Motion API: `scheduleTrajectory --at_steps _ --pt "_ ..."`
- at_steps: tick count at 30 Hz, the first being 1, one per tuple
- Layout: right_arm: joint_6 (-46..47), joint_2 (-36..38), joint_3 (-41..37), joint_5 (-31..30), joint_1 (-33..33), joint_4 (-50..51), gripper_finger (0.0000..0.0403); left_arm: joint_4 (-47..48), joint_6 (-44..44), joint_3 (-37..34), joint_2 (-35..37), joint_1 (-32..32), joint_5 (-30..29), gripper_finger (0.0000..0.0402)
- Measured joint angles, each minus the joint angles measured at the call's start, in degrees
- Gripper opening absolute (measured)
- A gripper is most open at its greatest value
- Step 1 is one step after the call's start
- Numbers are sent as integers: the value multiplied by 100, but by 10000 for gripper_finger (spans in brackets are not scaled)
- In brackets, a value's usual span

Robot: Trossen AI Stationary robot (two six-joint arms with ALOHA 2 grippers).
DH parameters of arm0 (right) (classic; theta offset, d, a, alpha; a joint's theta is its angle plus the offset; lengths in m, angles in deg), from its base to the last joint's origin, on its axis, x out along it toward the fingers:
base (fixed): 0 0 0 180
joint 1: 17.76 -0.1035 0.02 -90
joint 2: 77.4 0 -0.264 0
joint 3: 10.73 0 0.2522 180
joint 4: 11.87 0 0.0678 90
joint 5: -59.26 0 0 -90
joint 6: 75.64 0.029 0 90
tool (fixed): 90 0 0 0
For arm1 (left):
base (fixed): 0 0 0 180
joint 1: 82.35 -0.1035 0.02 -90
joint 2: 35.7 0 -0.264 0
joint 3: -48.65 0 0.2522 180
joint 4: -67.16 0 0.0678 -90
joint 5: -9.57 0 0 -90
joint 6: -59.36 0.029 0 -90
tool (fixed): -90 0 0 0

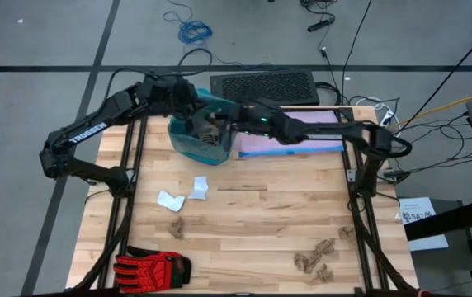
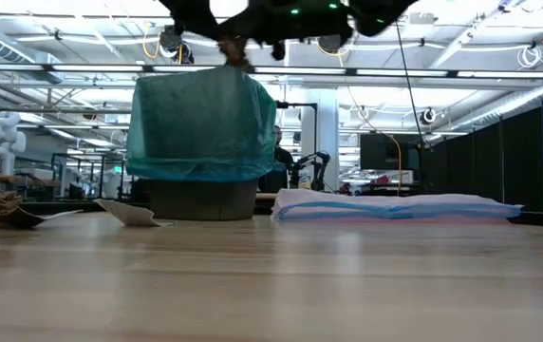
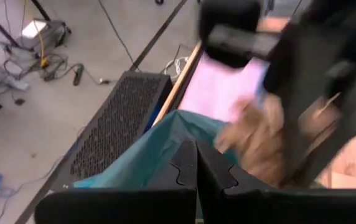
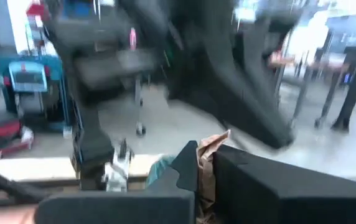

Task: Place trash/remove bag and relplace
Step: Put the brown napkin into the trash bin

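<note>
A dark bin (image 2: 203, 199) lined with the teal bag (image 2: 200, 123) stands at the table's far side, left of centre. Level over its opening, my right gripper (image 1: 222, 124) is shut on a tan-brown shred of trash (image 4: 212, 149), which dangles just above the bag's rim (image 2: 236, 52). My left gripper (image 3: 196, 155) is shut over the bag's far-left rim (image 3: 165, 134). More trash lies on the table: two white paper wads (image 1: 170, 200) (image 1: 200, 187) and brown shreds (image 1: 176, 225) (image 1: 314, 260). My right gripper pinches the crumpled shred (image 4: 206, 163) between its two fingers. It reaches in level from the table's right side. The shred hangs clear, below the fingers and over the bin's mouth. My left gripper's shut fingers (image 3: 184, 165) stand right at the bag's rim; I cannot tell whether they touch it.
A folded pale lilac bag with a blue rim (image 1: 294, 142) lies right of the bin. A red-and-black glove (image 1: 149, 266) sits at the near left corner. A black perforated box (image 1: 265, 85) stands behind the table's far edge.
</note>
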Motion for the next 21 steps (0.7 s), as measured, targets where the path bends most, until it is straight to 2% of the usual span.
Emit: scheduleTrajectory --at_steps 5,11,14,17,21 --pt "-167 -557 1200 6 15 1547 72 -68 -7 -165 528 -4 -22 0" --pt "-382 -857 1957 30 -71 2445 180 -561 -205 -715 1185 0 -22 0" --pt "-849 -714 2343 9 -90 3819 218 -888 -352 -1162 1498 -2 -25 0" --pt "-1133 -417 2904 -104 -199 5749 221 -1149 -455 -1528 1806 -2 -25 0" --pt "-808 50 3332 -143 -617 8257 186 -1310 -589 -1818 2218 -2 -19 0"
